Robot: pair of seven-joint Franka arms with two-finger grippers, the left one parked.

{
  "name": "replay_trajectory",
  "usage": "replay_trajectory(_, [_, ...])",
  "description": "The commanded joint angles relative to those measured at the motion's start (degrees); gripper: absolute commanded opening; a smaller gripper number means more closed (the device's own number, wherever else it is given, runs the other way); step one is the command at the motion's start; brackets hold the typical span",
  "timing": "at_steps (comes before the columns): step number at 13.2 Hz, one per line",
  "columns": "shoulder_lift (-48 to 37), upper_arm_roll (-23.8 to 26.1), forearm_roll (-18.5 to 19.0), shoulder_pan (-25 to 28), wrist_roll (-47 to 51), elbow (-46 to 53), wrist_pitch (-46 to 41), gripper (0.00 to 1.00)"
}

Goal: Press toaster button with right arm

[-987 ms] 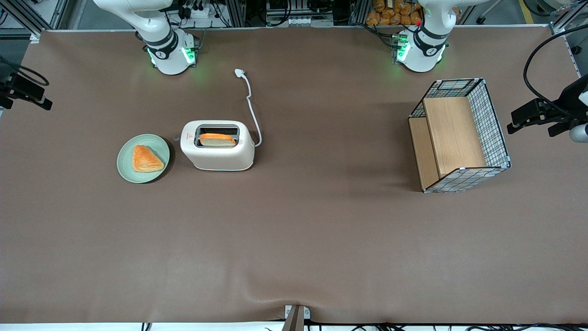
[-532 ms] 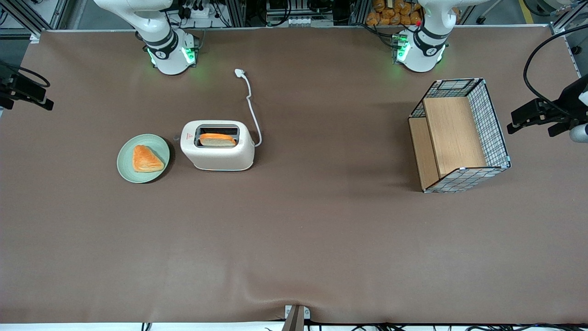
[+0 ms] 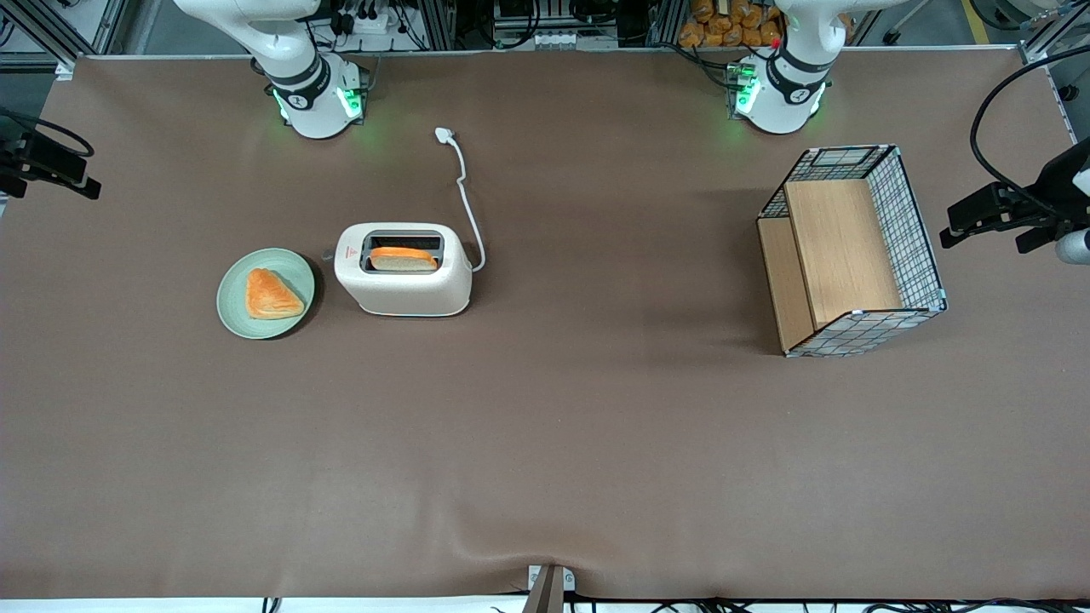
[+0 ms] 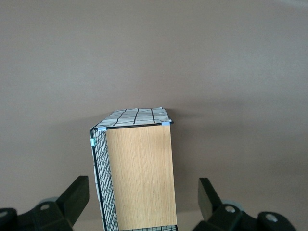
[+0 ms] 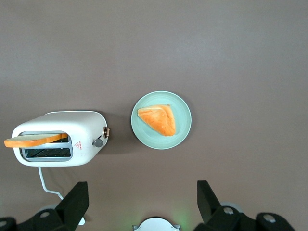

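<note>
Cream-white rounded toaster (image 3: pixel 403 269): dark grey lever button (image 5: pixel 97 142) facing working-arm table edge, unobstructed. Slim black gripper (image 5: pixel 139 204): spread wide, high above, empty.

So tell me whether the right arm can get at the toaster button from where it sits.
Probably yes. The open gripper hangs high, the toaster button juts out uncovered, and the plate lies apart from it.

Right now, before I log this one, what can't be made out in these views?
1. Button: in the front view it is a speck at the toaster's narrow end; up or down is unreadable.
2. Gripper: it hangs above the working arm's end of the table, and the front view's edge cuts it off. Only the wrist view shows the jaws open.
3. Cord: in the wrist view the plug end is mostly hidden by a jaw.
</note>
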State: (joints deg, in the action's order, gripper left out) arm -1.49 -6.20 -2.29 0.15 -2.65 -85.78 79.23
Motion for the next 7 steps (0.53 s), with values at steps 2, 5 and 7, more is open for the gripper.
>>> replay_trajectory(2, [1.0, 0.8, -0.6, -1.5, -0.9, 1.9, -1.1, 1.00])
replay_trajectory(5, [0.9, 0.9, -0.7, -1.0, -0.4, 1.9, -1.1, 1.00])
replay_trajectory(7, [0.9, 0.9, -0.5, -0.9, -0.3, 1.9, -1.1, 1.00])
